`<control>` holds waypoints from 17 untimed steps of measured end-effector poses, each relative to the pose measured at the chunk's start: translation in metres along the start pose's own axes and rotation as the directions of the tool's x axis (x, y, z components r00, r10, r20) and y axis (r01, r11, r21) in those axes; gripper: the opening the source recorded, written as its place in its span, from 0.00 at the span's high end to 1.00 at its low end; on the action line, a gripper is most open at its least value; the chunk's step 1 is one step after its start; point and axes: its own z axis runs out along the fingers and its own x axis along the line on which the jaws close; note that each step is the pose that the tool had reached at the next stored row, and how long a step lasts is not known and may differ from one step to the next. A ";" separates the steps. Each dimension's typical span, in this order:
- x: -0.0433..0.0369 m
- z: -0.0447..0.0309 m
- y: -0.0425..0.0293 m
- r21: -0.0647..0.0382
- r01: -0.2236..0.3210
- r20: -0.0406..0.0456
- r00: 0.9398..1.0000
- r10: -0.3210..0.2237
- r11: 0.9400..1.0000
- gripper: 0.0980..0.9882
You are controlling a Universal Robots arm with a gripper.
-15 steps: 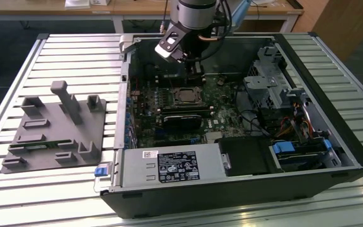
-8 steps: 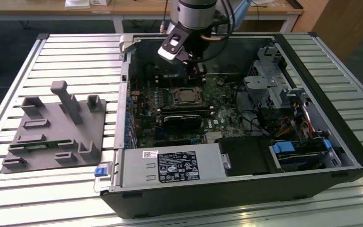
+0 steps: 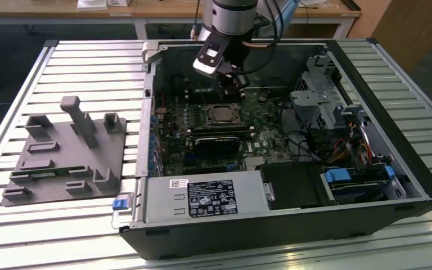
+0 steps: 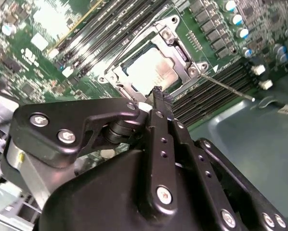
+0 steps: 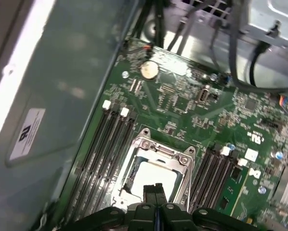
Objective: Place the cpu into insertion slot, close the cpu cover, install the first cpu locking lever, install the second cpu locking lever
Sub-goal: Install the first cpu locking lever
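Claw (image 5: pixel 155 188): narrow, with the fingers pressed together and nothing between them. In the exterior view it hangs inside the open case (image 3: pixel 396 169), at the far edge of the slot.
Contact: the claw tip is low over the cover's edge in both wrist views; I cannot tell whether it touches.
Cpu (image 4: pixel 151 69): seated flat in the slot (image 3: pixel 209 111), its dull silver top facing up.
Cover (image 5: pixel 158 146): a silvery frame lying down around the cpu, whose top shows through the cut-out.
Lever (image 4: pixel 228 87): a thin metal rod running out from one corner of the socket, across the long black memory slots (image 4: pixel 216 98).
Board (image 5: pixel 182 101): green, with a round coin cell (image 5: pixel 149 70) well apart from the socket.
Bench (image 3: pixel 88 56): slatted metal, carrying the case.
Fixture (image 3: pixel 66 152): a grey moulded tray on the bench, at the exterior view's left of the case.
Power supply (image 3: pixel 201 197): a labelled box at the case's near side.
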 end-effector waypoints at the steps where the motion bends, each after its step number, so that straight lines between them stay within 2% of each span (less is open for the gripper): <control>1: 0.0000 0.0000 0.0000 0.000 0.018 0.000 1.000 -0.018 1.000 0.99; 5: 0.0000 0.0000 0.0000 0.001 0.090 -0.002 0.996 -0.090 0.996 0.99; 9: 0.0000 0.0000 0.0000 0.001 0.163 -0.004 0.987 -0.163 0.987 0.99; 13: 0.0000 0.0000 0.0000 0.001 0.233 -0.005 0.972 -0.233 0.972 0.99; 17: 0.0000 0.0000 0.0000 0.001 0.304 -0.007 0.953 -0.304 0.953 0.99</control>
